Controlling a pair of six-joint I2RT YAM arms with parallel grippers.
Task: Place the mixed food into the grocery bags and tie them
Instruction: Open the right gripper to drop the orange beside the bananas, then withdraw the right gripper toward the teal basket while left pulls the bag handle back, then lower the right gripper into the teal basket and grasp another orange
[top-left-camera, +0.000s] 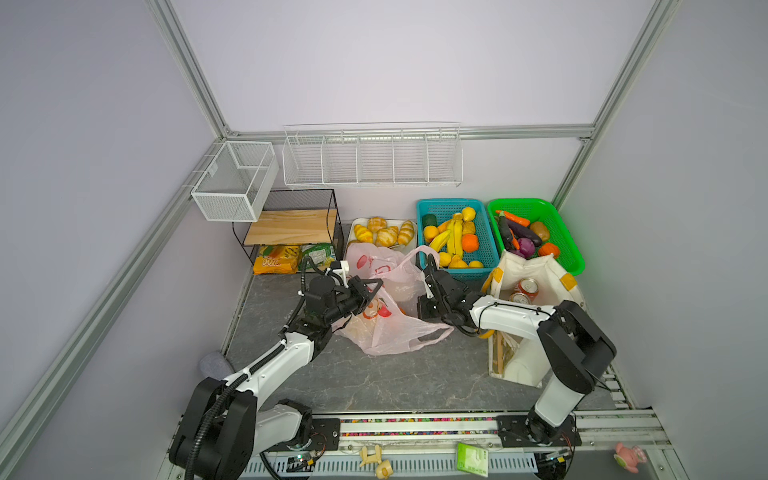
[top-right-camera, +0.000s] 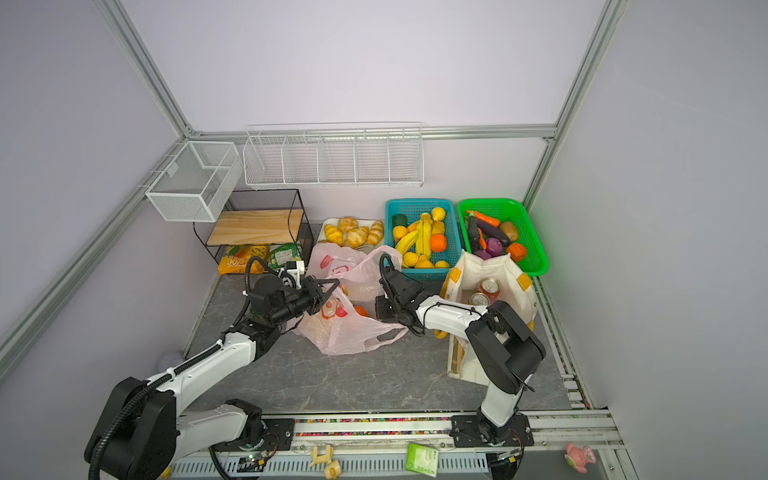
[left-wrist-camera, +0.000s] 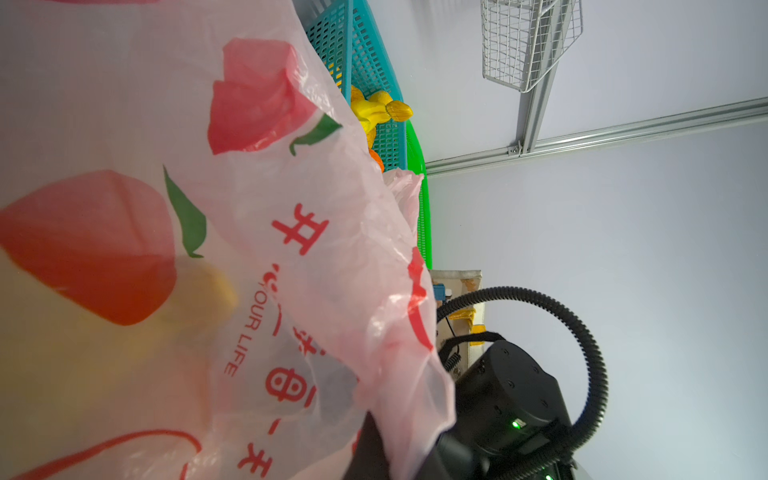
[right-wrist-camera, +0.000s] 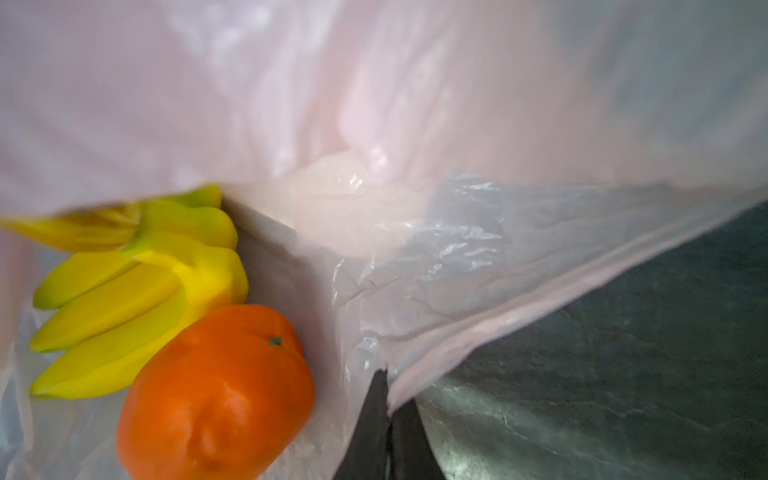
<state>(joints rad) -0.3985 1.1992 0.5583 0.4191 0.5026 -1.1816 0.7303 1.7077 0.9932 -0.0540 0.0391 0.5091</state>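
Right gripper (right-wrist-camera: 387, 399) pinches the pink bag (top-left-camera: 390, 328) by its rim; left gripper (top-left-camera: 372, 289) looks clamped on its 9 o'clock wall. Bananas (right-wrist-camera: 124, 291) and orange (right-wrist-camera: 216, 390) lie inside. Tote (top-left-camera: 511, 266), at 3 o'clock, holds cans (top-left-camera: 527, 286). Uneven pulling could tear film, spilling fruit.

at the back of my bench, rolls (top-left-camera: 386, 236) are sitting on a tray (top-left-camera: 351, 231), vegetables (top-left-camera: 524, 232) are lying in a green basket (top-left-camera: 521, 202), snack packs (top-left-camera: 276, 261) are lying under a shelf (top-left-camera: 291, 226).

Blurred pink bag (right-wrist-camera: 374, 104) overlaps bananas (right-wrist-camera: 124, 299); orange (right-wrist-camera: 216, 395) cropped.
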